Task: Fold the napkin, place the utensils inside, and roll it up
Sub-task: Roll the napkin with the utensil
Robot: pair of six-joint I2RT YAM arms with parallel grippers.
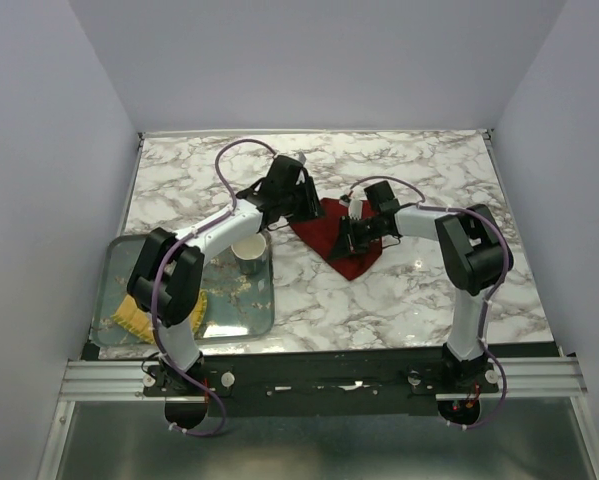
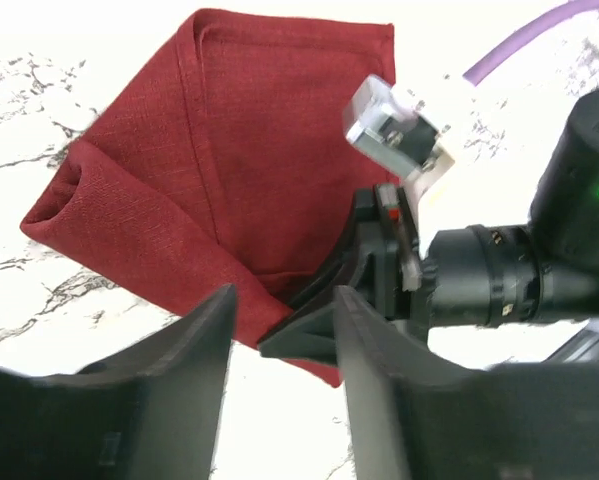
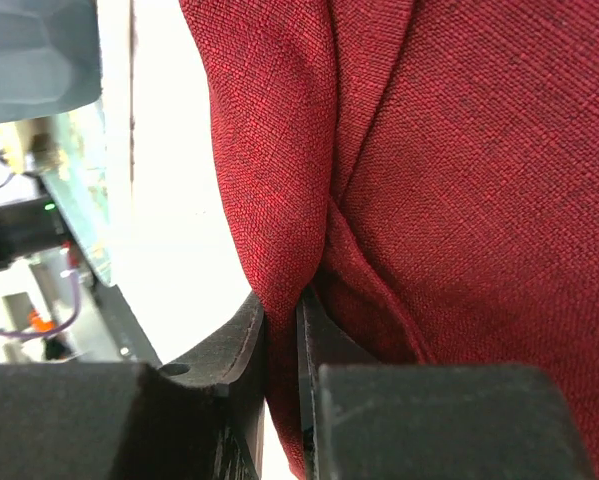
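Bare marble lies open along the desk's [image 1: 409, 300] far and right edges. The tray [image 1: 107, 275] and cup [image 1: 249, 252] block the near-left corner. Mid-desk, the left pincer [image 1: 309, 210] and right pincer [image 1: 340, 243] crowd together over the napkin [image 1: 357, 262].

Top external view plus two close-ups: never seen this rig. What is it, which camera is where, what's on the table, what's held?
Two robot arms are bolted at the near edge of a marble table. The wide picture looks down from above and behind: left arm on the left, right arm on the right. Each close-up comes from a camera on one wrist, looking along that arm's jaws. On the table lies a dark red napkin, partly folded. Left of it, a green tray holds a cup and a yellow mat. The right arm's jaws are shut on a fold of the napkin. The left arm's jaws are open beside it, holding nothing. No cutlery shows.
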